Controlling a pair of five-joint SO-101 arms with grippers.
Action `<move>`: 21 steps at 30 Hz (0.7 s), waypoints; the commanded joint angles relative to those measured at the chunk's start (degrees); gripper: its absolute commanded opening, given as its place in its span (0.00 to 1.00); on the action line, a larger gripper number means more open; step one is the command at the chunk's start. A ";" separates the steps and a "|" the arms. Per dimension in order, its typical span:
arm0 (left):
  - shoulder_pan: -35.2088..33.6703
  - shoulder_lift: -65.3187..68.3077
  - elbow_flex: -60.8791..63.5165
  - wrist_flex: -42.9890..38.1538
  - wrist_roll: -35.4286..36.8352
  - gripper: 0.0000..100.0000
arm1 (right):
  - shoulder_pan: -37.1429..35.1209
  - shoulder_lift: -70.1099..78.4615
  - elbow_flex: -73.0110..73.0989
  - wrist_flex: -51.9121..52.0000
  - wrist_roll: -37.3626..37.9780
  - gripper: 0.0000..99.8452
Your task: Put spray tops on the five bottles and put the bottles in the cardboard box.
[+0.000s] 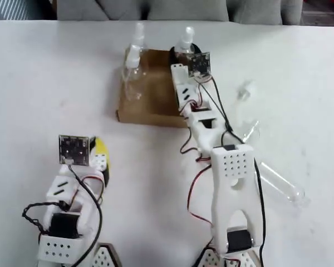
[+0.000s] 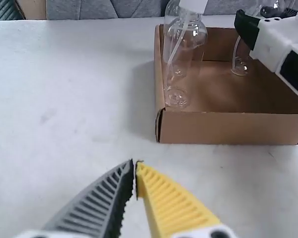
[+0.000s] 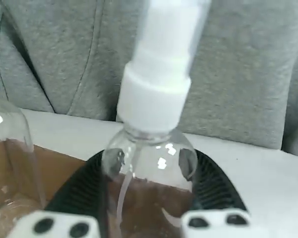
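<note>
At the near left of the white counter (image 1: pixel 50 72), the left pincer (image 2: pixel 135 166), with one grey and one yellow finger, is pressed together on nothing and points toward the shallow brown cardboard box (image 2: pixel 228 126). In the box's far left corner stands a clear plastic bottle with a white spray top (image 1: pixel 134 60). Further right, at the box's far right corner, the right pincer (image 3: pixel 149 171) pinches a second clear spray-topped bottle (image 3: pixel 149 158) upright, with black fingers (image 3: pixel 213 183) on either side of its shoulder just under the white collar. Whether its base rests on the box floor I cannot tell. Well to the right, a clear bottle lying on its side (image 1: pixel 278 181), with no white top that I can make out, sits on the counter. These bottles look empty, so probably light, thin-walled and glossy. A hard squeeze could dent them or let them slip, and they would tip easily. The lying one would likely roll. Taking it across the body near the neck, where the wall is probably stiffer, seems safest.
</note>
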 commanded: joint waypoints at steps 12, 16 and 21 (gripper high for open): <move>-0.48 -0.40 0.00 -0.26 0.18 0.02 | -0.04 -1.10 -1.76 5.23 0.62 0.13; -0.48 -0.40 0.00 -0.26 0.18 0.02 | -0.04 -1.45 -1.76 8.66 0.62 0.23; -0.48 -0.40 0.00 -0.26 0.18 0.02 | 0.04 -2.33 -1.85 9.36 0.62 0.25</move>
